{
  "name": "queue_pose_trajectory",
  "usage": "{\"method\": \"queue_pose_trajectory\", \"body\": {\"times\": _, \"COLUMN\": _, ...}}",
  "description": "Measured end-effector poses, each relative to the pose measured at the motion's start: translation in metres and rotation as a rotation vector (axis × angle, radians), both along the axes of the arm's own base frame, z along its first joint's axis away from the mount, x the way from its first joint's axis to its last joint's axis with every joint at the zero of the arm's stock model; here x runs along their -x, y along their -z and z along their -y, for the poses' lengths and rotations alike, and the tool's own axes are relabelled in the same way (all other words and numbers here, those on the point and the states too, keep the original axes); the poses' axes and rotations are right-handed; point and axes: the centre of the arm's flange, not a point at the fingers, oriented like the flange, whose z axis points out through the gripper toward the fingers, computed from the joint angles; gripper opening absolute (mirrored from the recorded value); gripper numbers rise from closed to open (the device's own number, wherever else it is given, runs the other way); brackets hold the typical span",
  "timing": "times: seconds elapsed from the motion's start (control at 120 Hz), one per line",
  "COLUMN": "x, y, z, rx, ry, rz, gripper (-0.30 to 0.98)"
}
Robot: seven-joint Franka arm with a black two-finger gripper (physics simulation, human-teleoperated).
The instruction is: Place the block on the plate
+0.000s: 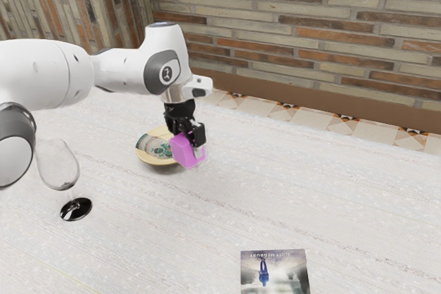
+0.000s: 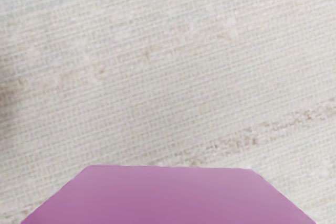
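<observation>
One block [image 1: 183, 153], pinched in my claw [image 1: 191, 147] near the plate [image 1: 158, 162], needs centring above it, levelling, then gentle lowering.

A pinkish-purple block [image 2: 170, 195] with slanting side edges shows against a pale, finely woven-looking tabletop [image 2: 157, 77]

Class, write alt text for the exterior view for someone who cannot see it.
A white robot arm holds a pink block in its black gripper, partly hiding a patterned plate on a table. Toward the exterior view's left stands a glass with a black foot; a book lies at the lower edge.
</observation>
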Motion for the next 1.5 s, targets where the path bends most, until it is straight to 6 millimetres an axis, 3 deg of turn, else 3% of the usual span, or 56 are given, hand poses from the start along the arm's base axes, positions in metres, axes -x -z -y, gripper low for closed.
{"method": "queue_pose_trajectory", "body": {"times": 0.15, "x": -0.008, "y": -0.011, "z": -0.059, "rx": -0.029, "ry": -0.038, "rz": 0.012, "gripper": 0.41}}
{"method": "queue_pose_trajectory", "body": {"times": 0.3, "x": -0.022, "y": -0.028, "z": -0.107, "rx": -0.070, "ry": -0.059, "rz": 0.046, "gripper": 0.41}}
{"method": "queue_pose_trajectory", "body": {"times": 0.375, "x": -0.032, "y": -0.025, "z": -0.126, "rx": -0.090, "ry": -0.066, "rz": 0.052, "gripper": 0.41}}
{"method": "queue_pose_trajectory", "body": {"times": 0.483, "x": -0.051, "y": -0.015, "z": -0.141, "rx": -0.115, "ry": -0.061, "rz": 0.062, "gripper": 0.41}}
{"method": "queue_pose_trajectory", "body": {"times": 0.567, "x": -0.065, "y": 0.007, "z": -0.151, "rx": -0.130, "ry": -0.054, "rz": 0.054, "gripper": 0.41}}
{"method": "queue_pose_trajectory", "body": {"times": 0.767, "x": -0.079, "y": 0.058, "z": -0.150, "rx": -0.133, "ry": -0.028, "rz": 0.026, "gripper": 0.41}}
{"method": "queue_pose_trajectory", "body": {"times": 0.967, "x": -0.081, "y": 0.066, "z": -0.149, "rx": -0.117, "ry": -0.018, "rz": 0.036, "gripper": 0.56}}
{"method": "queue_pose_trajectory", "body": {"times": 1.133, "x": -0.073, "y": 0.033, "z": -0.136, "rx": -0.089, "ry": -0.001, "rz": 0.064, "gripper": 0.63}}
{"method": "queue_pose_trajectory", "body": {"times": 1.225, "x": -0.052, "y": 0.019, "z": -0.110, "rx": -0.060, "ry": 0.036, "rz": 0.041, "gripper": 0.65}}
{"method": "queue_pose_trajectory", "body": {"times": 1.3, "x": -0.036, "y": -0.003, "z": -0.084, "rx": -0.038, "ry": 0.086, "rz": 0.033, "gripper": 0.66}}
{"method": "queue_pose_trajectory", "body": {"times": 1.367, "x": -0.022, "y": -0.034, "z": -0.062, "rx": -0.017, "ry": 0.141, "rz": 0.036, "gripper": 0.67}}
{"method": "queue_pose_trajectory", "body": {"times": 1.425, "x": -0.009, "y": -0.075, "z": -0.046, "rx": -0.013, "ry": 0.199, "rz": 0.058, "gripper": 0.67}}
{"method": "queue_pose_trajectory", "body": {"times": 1.5, "x": 0.009, "y": -0.120, "z": -0.043, "rx": -0.011, "ry": 0.247, "rz": 0.075, "gripper": 0.68}}
